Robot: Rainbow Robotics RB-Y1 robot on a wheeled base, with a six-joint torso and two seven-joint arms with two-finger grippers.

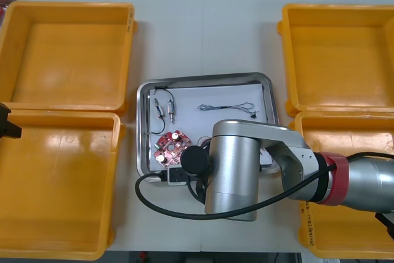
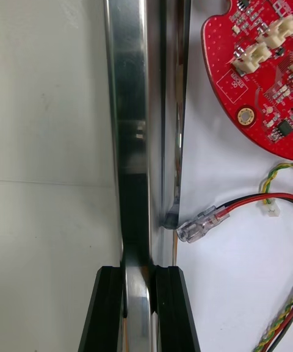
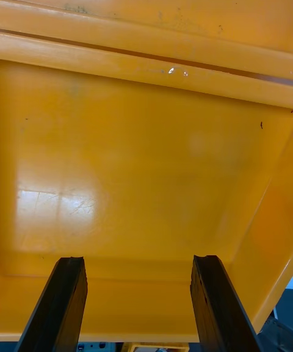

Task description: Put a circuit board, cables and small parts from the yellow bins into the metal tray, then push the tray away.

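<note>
My right claw (image 2: 139,279) is clamped on the near rim of the metal tray (image 1: 203,80), at the tray's 6 o'clock, its fingers (image 2: 110,309) apart only by the rim's thickness. The tray sits mid-table between the yellow bins (image 1: 68,47). It holds a round red circuit board (image 1: 170,147) at 7 o'clock and small metal parts (image 1: 165,110) at 10 o'clock. My left claw (image 3: 140,303) hangs wide open and empty over a bin at the table's 9 o'clock.

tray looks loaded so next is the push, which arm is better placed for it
Right. The right gripper is shut on the metal tray's rim; the left gripper hangs open over a yellow bin.
</note>
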